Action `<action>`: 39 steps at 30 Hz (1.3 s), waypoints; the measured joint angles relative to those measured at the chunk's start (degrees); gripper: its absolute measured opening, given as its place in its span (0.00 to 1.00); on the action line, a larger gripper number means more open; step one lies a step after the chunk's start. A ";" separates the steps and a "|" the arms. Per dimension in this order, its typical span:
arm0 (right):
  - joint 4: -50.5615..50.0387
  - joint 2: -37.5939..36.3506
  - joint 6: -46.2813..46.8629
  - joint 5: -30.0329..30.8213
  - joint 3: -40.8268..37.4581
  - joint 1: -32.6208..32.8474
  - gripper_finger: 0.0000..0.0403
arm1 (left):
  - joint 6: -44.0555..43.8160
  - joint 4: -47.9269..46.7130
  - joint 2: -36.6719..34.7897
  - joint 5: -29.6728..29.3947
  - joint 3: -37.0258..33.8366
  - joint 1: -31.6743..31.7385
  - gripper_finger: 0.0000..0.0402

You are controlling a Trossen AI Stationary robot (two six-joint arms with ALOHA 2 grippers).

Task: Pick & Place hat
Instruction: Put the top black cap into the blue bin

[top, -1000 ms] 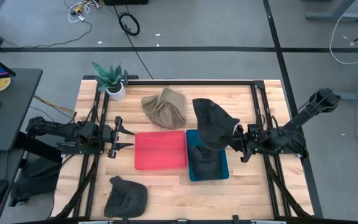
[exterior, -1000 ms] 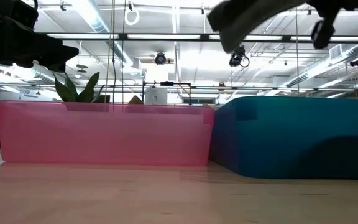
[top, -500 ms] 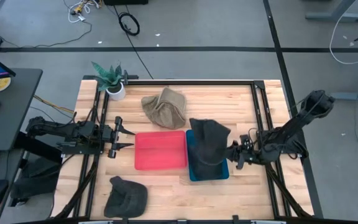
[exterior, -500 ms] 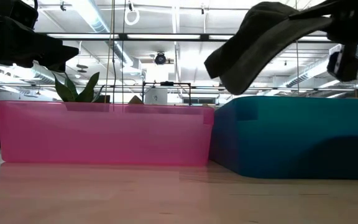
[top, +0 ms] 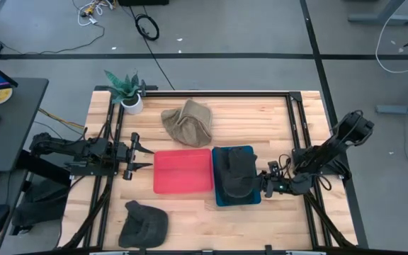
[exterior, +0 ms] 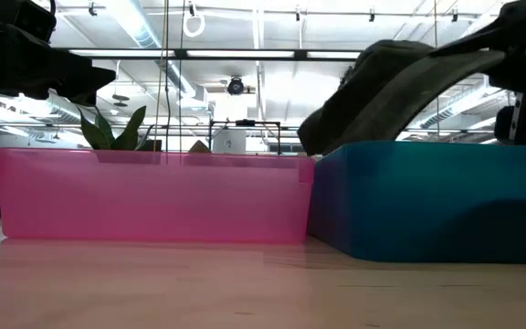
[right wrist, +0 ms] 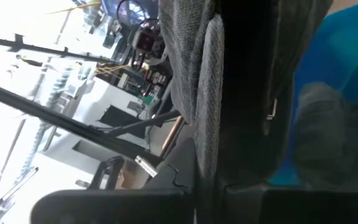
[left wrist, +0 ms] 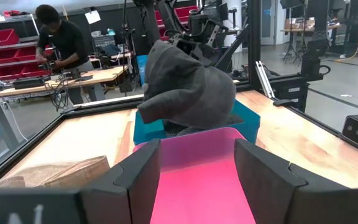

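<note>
A dark grey hat (top: 236,172) hangs over the blue bin (top: 219,198), with its lower part down past the bin's rim (exterior: 409,146); it fills the right wrist view (right wrist: 204,81) and shows in the left wrist view (left wrist: 188,87). My right gripper (top: 264,183) is shut on it at the bin's right side. My left gripper (top: 134,157) is open, waiting left of the pink bin (top: 183,171), its fingers (left wrist: 138,177) pointing at that bin. Another dark hat (top: 144,223) lies on the table near its near edge. A tan hat (top: 188,122) lies behind the bins. My right gripper holds the dark grey hat by its right-hand edge (top: 255,177), pinched between the two fingers, coming level from the table's right. The hat tilts down leftward from the fingers (exterior: 400,87) into the blue bin; a folded edge (right wrist: 207,93) runs between the fingers.
A potted plant (top: 127,91) stands at the table's far left corner. Black rails (top: 296,120) run along both sides of the wooden table (top: 261,117). A person stands at a bench (left wrist: 58,46) in the room beyond.
My right gripper has moved down and toward the near edge, carrying the dark grey hat from above the bins down into the blue bin. The hat, lifted clear a second ago, now dips past the bin's rim. The left arm has kept still.
</note>
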 joint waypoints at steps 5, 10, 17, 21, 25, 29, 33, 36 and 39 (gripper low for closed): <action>-0.26 1.67 -3.98 -0.67 2.86 0.01 0.02 | -0.01 0.00 0.00 -0.01 0.00 0.00 0.52; -2.41 1.71 -2.94 -0.03 2.98 -0.03 0.02 | -0.01 0.00 0.01 0.00 0.01 0.00 0.52; -7.45 1.71 1.70 -0.08 2.98 -0.03 0.02 | -0.01 0.00 0.02 0.00 0.02 0.00 0.52; -8.57 1.71 1.68 -0.08 2.98 -0.03 0.02 | -0.01 0.00 0.00 0.00 0.02 0.00 0.52; -9.31 1.71 1.56 -0.08 2.98 -0.03 0.03 | -0.01 0.00 0.00 -0.02 -0.01 0.00 0.52; -10.51 1.71 2.14 -0.43 2.98 -0.54 0.05 | -0.01 0.00 0.01 -0.01 0.00 0.00 0.52; -10.68 1.71 1.01 -0.69 2.98 -0.66 0.07 | -0.01 0.00 0.00 0.00 0.00 0.00 0.52; -10.68 1.71 0.31 -0.70 2.98 -0.66 0.08 | -0.01 0.00 0.01 0.00 0.02 0.00 0.52; -10.76 1.71 0.17 -1.80 2.98 -0.66 0.09 | -0.01 0.00 0.01 0.00 0.01 0.00 0.52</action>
